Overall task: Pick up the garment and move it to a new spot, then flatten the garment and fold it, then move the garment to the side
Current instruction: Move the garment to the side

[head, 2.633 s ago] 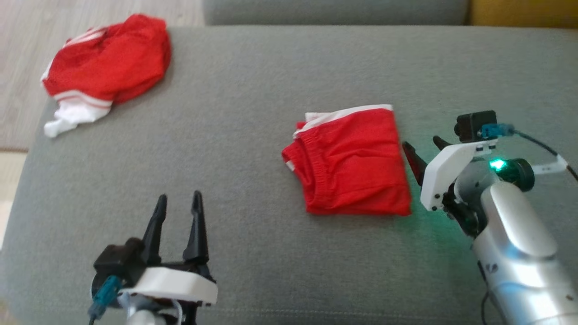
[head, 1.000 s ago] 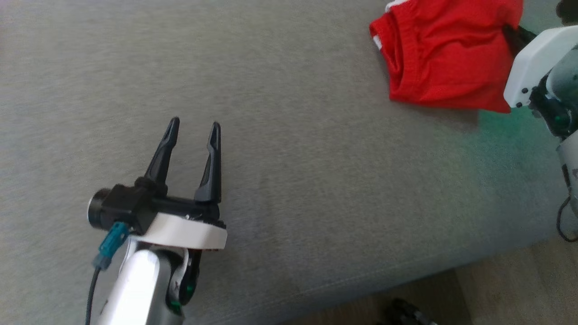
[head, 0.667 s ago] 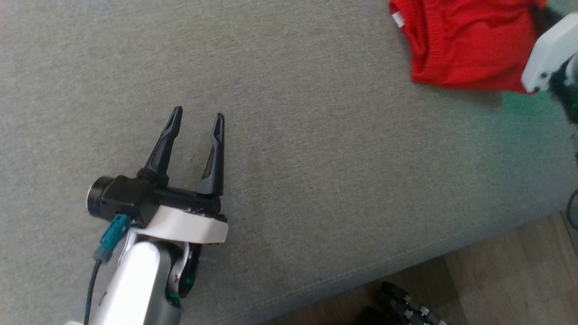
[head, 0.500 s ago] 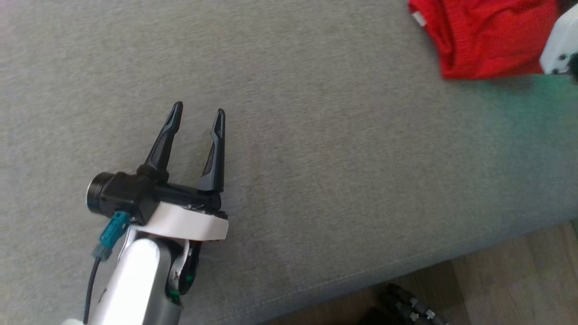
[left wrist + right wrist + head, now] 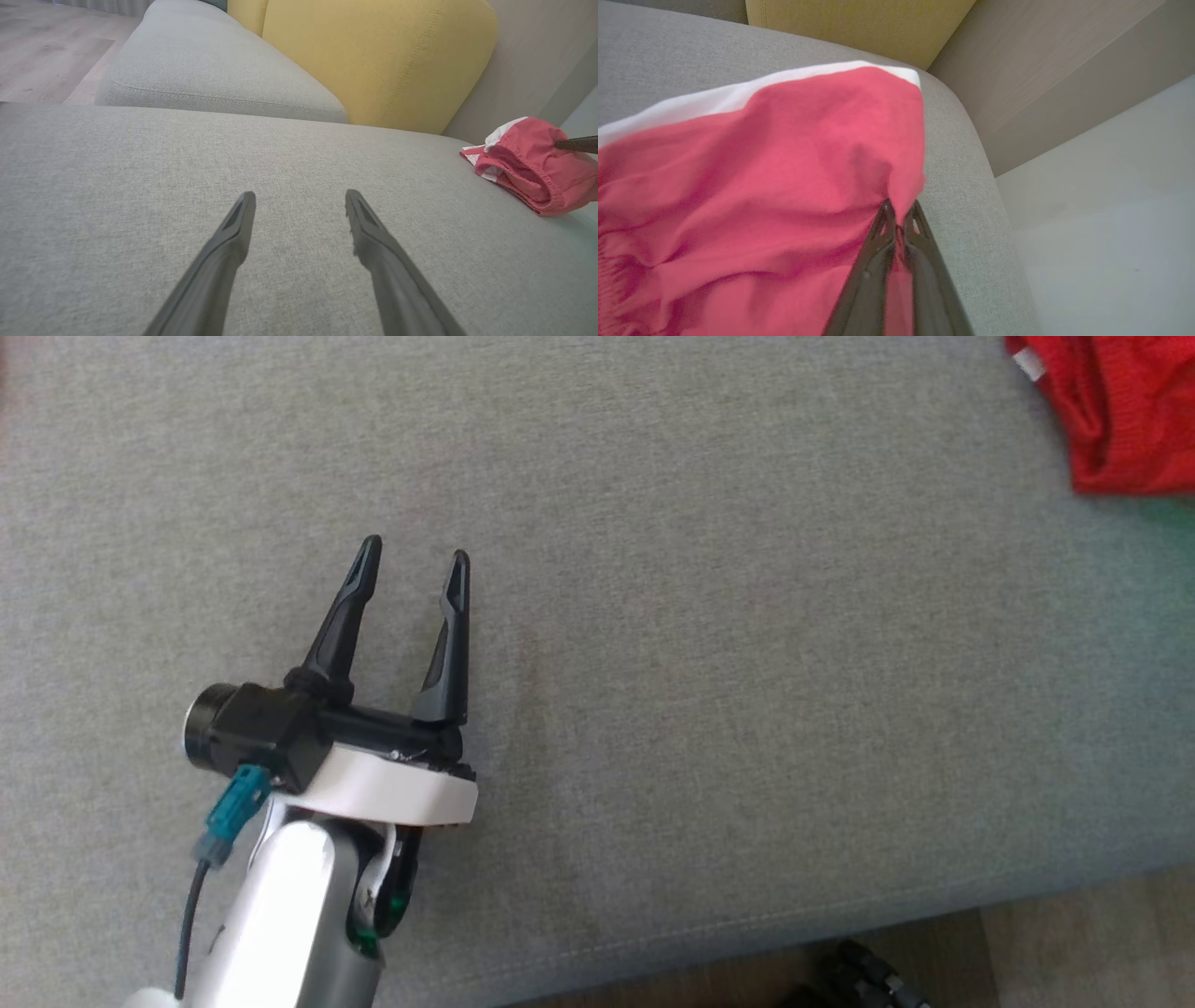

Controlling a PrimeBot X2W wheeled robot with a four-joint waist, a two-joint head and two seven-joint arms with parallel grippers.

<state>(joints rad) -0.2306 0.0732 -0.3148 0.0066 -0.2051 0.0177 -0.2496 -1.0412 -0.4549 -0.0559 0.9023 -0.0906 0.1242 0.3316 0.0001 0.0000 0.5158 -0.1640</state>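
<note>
The folded red garment (image 5: 1125, 415) with white trim lies at the head view's top right corner, on the grey cushion (image 5: 700, 644). In the right wrist view my right gripper (image 5: 900, 210) is shut on the garment's (image 5: 761, 186) right edge, lifting that edge into a small peak. The left wrist view shows the garment (image 5: 528, 163) at the far right, with a dark fingertip of the right gripper against its top. My left gripper (image 5: 415, 553) hovers open and empty over bare cushion at the lower left, and the same open fingers (image 5: 233, 233) show in its own view.
The cushion's front edge (image 5: 747, 933) runs along the bottom, with wooden floor (image 5: 1074, 952) beyond it. A yellow backrest cushion (image 5: 373, 56) and another grey seat (image 5: 210, 79) stand behind. A pale floor (image 5: 1111, 224) lies past the cushion's right side.
The head camera has swung, so the garment has slid to the picture's top right corner and the right arm has left the picture. The left gripper stays open in much the same pose.
</note>
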